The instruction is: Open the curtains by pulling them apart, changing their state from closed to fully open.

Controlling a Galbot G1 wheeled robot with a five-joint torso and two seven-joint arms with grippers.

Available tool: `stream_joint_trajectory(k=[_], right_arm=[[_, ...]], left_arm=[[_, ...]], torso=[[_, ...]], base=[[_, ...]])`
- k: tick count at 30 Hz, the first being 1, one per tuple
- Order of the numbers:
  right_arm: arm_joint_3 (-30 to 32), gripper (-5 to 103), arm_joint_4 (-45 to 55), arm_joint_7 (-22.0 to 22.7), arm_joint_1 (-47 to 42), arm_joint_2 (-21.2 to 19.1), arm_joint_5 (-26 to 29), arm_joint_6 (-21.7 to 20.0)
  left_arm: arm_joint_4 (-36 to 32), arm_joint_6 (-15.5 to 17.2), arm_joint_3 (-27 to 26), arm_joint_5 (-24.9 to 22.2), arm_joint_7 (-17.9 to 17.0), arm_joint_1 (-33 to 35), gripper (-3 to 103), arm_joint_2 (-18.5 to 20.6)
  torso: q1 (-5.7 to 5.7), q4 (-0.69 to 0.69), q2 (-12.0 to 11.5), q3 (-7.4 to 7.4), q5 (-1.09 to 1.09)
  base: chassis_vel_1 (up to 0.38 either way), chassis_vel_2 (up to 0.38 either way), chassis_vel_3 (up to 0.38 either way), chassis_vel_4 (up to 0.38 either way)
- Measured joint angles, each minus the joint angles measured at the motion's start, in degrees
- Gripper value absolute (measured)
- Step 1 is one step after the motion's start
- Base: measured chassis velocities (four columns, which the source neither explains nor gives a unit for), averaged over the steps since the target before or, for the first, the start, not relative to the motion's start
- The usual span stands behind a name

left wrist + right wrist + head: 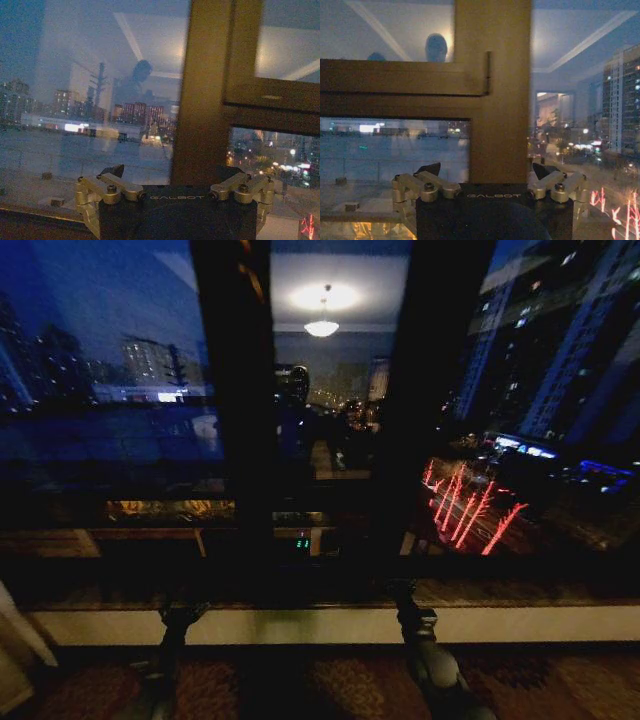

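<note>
**Both arms resting low before a bare night window**

The head view is showing a wide window point(110, 390) with dark vertical frame posts point(240, 410), a city at night glowing beyond the glass, and a ceiling lamp point(321, 328) reflecting in the middle pane. A pale sill point(330, 625) is running across below the glass, with patterned carpet point(330, 680) nearer. At the far left edge, low down, a sliver of pale curtain fabric point(15, 640) is hanging, drawn clear of the glass.

The left end effector point(180, 612) is sitting low on the left near the sill, and the right end effector point(402, 590) is sitting low on the right; in this dim view their fingers are not readable.

The wrist views are adding what the head view is hiding. The left wrist camera is showing the left end effector point(175, 172) with brass-coloured metal linkages and a black body, its dark fingertips point(112, 171) standing apart with nothing between them, facing a smooth brown frame post point(207, 90). The right wrist camera is showing the right end effector point(487, 172) likewise spread and empty, before a crossing of frame bars point(490, 90).
</note>
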Motion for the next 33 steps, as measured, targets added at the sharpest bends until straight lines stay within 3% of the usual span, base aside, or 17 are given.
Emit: stream_joint_trajectory(k=[12, 18, 20, 33], right_arm=[[0.02, 100, 0.00, 0.01, 0.00, -0.01, 0.00, 0.00], [0.01, 100, -0.01, 0.01, -0.01, 0.00, 0.00, 0.00], [0.00, 100, 0.00, 0.01, 0.00, 0.01, 0.00, 0.00], [-0.01, 100, 0.00, 0.00, 0.00, 0.00, 0.00, 0.00]], left_arm=[[0.00, 0.00, 0.01, 0.00, 0.02, 0.00, 100, -0.01], [0.00, 0.00, 0.00, 0.00, 0.02, 0.00, 100, 0.00], [0.02, 0.00, -0.01, 0.00, -0.03, 0.00, 100, 0.01], [0.02, 0.00, -0.02, 0.00, -0.04, 0.00, 100, 0.01]], torso=[[0.00, -0.02, 0.00, 0.00, 0.03], [0.00, -0.01, 0.00, 0.00, 0.02], [0.00, 0.01, 0.00, 0.00, -0.08], [0.00, -0.01, 0.00, 0.00, 0.00]], base=[[-0.308, -0.302, 0.292, 0.293], [-0.017, -0.045, 0.043, 0.022], [0.000, 0.000, 0.000, 0.000], [-0.023, -0.009, 0.021, 0.024]])
